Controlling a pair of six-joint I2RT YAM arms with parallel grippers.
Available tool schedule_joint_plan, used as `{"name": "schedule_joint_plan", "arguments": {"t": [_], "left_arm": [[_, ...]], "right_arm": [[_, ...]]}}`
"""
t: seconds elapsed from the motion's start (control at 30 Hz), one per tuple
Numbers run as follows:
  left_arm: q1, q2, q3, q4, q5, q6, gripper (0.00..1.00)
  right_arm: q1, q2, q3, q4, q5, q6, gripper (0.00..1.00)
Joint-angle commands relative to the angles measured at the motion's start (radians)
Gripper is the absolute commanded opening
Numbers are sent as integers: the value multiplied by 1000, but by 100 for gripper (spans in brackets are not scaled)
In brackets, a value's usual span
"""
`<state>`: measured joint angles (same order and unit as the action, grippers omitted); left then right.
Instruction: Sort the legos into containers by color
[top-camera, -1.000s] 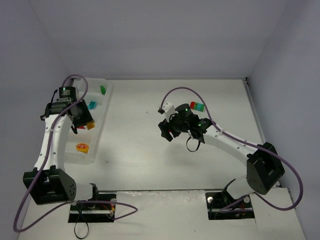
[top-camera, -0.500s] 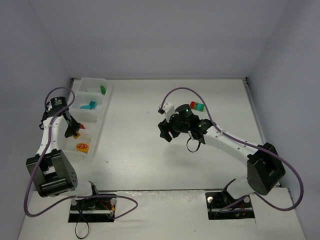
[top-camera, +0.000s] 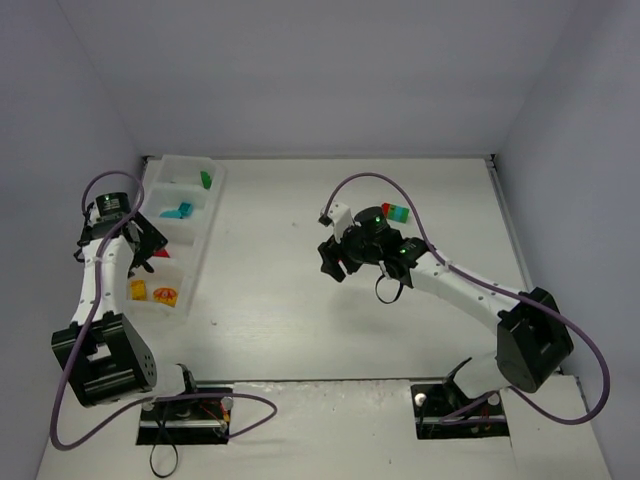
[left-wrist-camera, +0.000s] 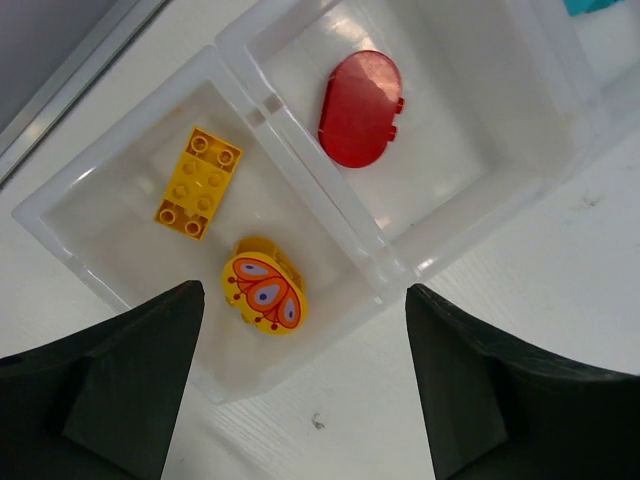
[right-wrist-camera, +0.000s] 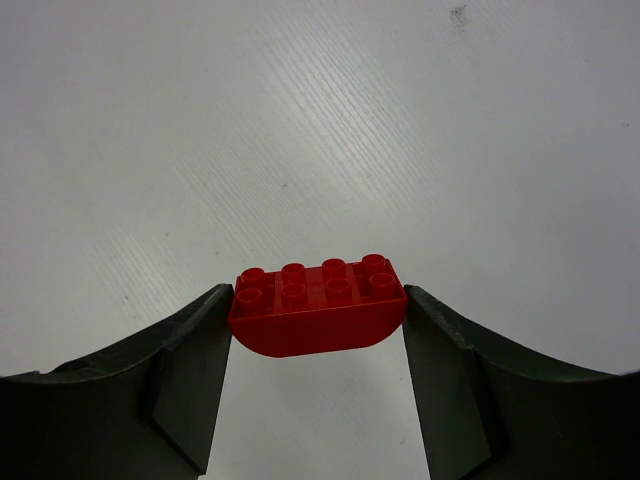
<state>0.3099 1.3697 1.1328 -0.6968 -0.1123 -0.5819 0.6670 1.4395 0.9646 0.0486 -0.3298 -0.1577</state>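
left pincer (left-wrist-camera: 305, 310): wide open, holding nothing, hanging over the tray (left-wrist-camera: 392, 268)
right pincer (right-wrist-camera: 318, 300): clamped on a red brick (right-wrist-camera: 318, 315), fingers on its two short ends, studs up, lifted clear of the table (top-camera: 300, 280)
under left pincer: end compartment; yellow brick (left-wrist-camera: 198, 183) lies loose there, ahead and to the left of the pincer; yellow-orange butterfly piece (left-wrist-camera: 265, 292) right between the fingertips, same compartment
next compartment out: red piece (left-wrist-camera: 360, 108), ahead and a bit right of the left pincer
further along tray: teal piece (top-camera: 180, 211), then green piece (top-camera: 205, 180), one compartment each, well beyond the left pincer
loose on table: red, green and teal clump (top-camera: 393, 212) just behind the right pincer, stuck together, not sorted
done: yellow, red, teal and green each have a compartment started
left: held red brick goes in with the red piece, a long way across from the right pincer; clump looks like it needs splitting first, then red, green and teal separately
progress guess: about halfway, around five bricks to go
unsure: anything hidden under the arms, cannot tell
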Motion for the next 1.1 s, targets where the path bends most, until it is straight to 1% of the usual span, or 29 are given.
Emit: {"name": "schedule_joint_plan", "arguments": {"t": [0.0,0.07,0.1,0.17,0.2,0.23,0.27,0.33,0.37,0.43,0.47,0.6,0.83,1.07], "left_arm": [[-9,-79,79,6,97,-1,75],[-57,-87,105,42,235,33,75],[-107,-78,117,52,350,43,75],[-179,-60,166,74,455,62,75],[-218,-25,192,79,508,79,75],[-292,-2,217,79,616,83,75],[-342,24,273,79,672,89,75],[-412,107,333,63,756,97,75],[-483,130,361,62,808,97,75],[-544,199,442,45,836,108,75],[-592,241,491,37,880,112,75],[-672,318,564,26,967,105,75],[-749,364,559,19,1033,136,75],[-759,348,519,-18,1027,178,75]], "right_arm": [[-6,-60,28,63,-26,-8,0],[-4,-74,33,71,-26,-11,0],[-4,-77,39,73,-26,-14,0],[-3,-83,42,74,-29,-19,0],[-1,-86,45,74,-29,-22,0],[2,-88,49,74,-32,-26,1],[3,-88,52,74,-35,-28,1],[9,-87,60,74,-44,-32,1],[14,-83,69,71,-46,-36,1],[25,-77,78,66,-48,-42,1],[29,-76,89,63,-46,-45,1],[45,-67,106,56,-31,-55,1],[55,-65,125,53,-14,-65,1],[57,-73,117,53,24,-78,1]]}}
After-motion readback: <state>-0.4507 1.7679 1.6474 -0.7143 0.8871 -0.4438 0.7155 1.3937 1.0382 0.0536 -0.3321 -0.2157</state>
